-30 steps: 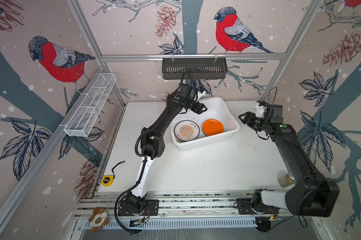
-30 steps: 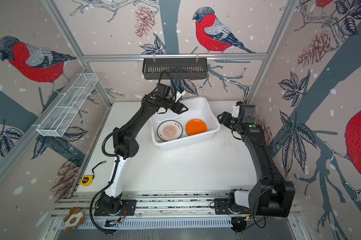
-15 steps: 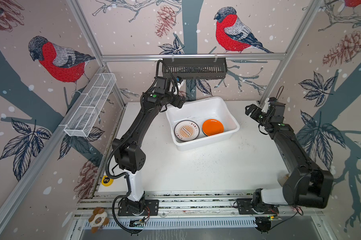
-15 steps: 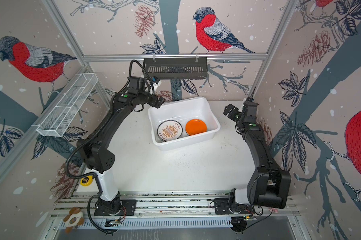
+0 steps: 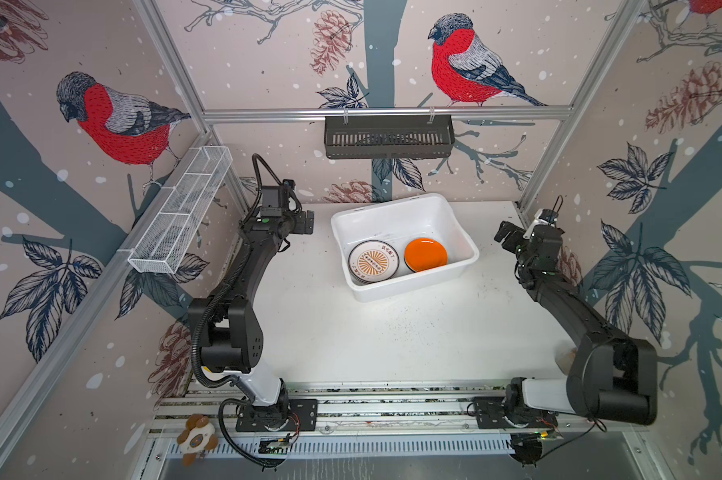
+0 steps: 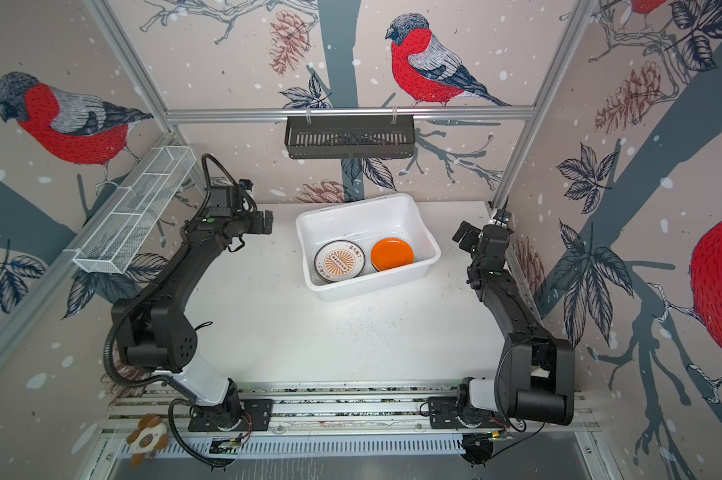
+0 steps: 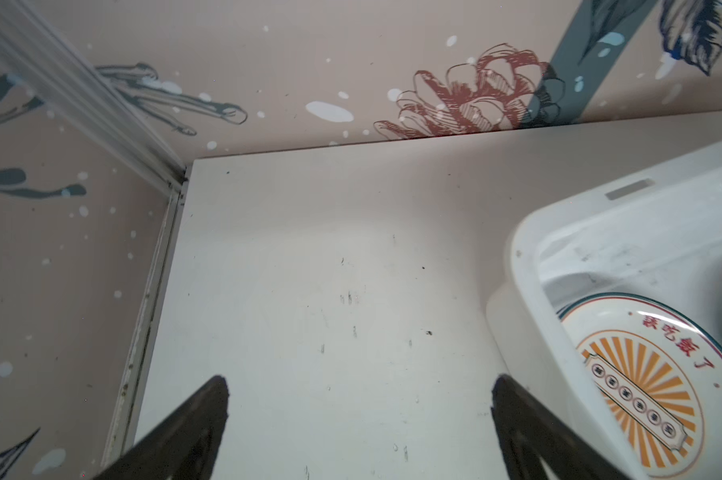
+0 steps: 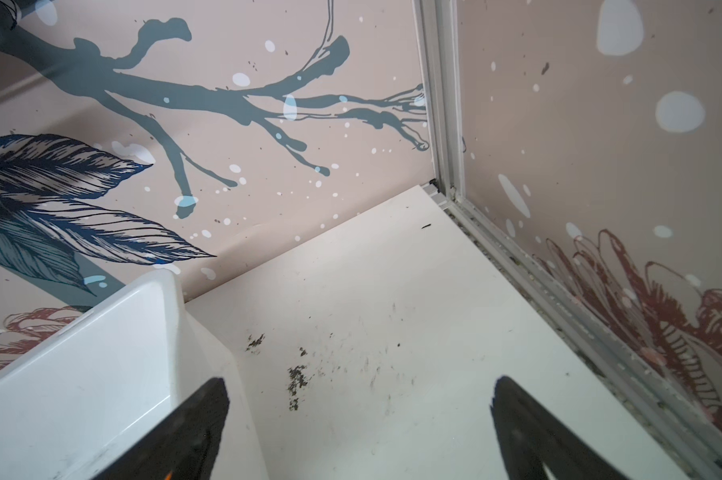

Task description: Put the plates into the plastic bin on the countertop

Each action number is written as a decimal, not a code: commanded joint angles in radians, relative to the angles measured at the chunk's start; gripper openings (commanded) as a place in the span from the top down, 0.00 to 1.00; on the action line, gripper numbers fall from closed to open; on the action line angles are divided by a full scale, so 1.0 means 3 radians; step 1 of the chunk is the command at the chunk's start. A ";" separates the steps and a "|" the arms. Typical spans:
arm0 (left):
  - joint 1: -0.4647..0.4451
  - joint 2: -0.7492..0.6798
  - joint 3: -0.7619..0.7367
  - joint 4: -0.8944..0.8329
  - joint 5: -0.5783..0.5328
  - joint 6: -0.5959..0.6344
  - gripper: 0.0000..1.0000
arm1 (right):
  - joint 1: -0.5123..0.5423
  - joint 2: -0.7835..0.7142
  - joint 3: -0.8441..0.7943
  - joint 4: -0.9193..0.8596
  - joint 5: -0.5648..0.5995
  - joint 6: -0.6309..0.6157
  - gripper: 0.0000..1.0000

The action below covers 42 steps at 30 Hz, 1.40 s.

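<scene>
Large white rectangular plastic bin stands rear of centre on the flat white counter. Inside it, round white sunburst-patterned plate lies left, round orange plate right, side by side. Left pincer hangs left of the bin, right pincer right, both clear of it.

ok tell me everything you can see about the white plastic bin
The plastic bin is a glossy white rectangular tub with rounded corners and a flared rim that has a small slot moulded into it; the inside looks faintly scuffed. It sits upright, slightly skewed, on the countertop toward the back wall. Inside, a sunburst plate and an orange plate lie side by side, each apparently on top of others.
</scene>
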<state>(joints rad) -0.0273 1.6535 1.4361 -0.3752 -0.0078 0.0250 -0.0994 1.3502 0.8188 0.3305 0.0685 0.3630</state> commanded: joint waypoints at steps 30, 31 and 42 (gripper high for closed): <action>0.0212 -0.1099 -0.2977 0.3392 -0.0169 -0.0396 0.02 | -0.0395 -0.0119 -0.1840 0.2693 0.0338 -0.0432 0.00; 0.0213 -0.1123 -0.3058 0.3508 -0.0126 -0.0409 0.02 | -0.0395 -0.0130 -0.1866 0.2740 0.0326 -0.0419 0.00; 0.0211 -0.1367 -0.3951 0.4730 0.0197 -0.0374 0.02 | -0.0399 -0.0122 -0.1922 0.2908 -0.0206 -0.0463 0.00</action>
<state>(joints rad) 0.0349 1.2636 0.2832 0.8421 -0.0063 -0.1055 -0.2184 1.3151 0.2371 1.1591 0.0750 0.2321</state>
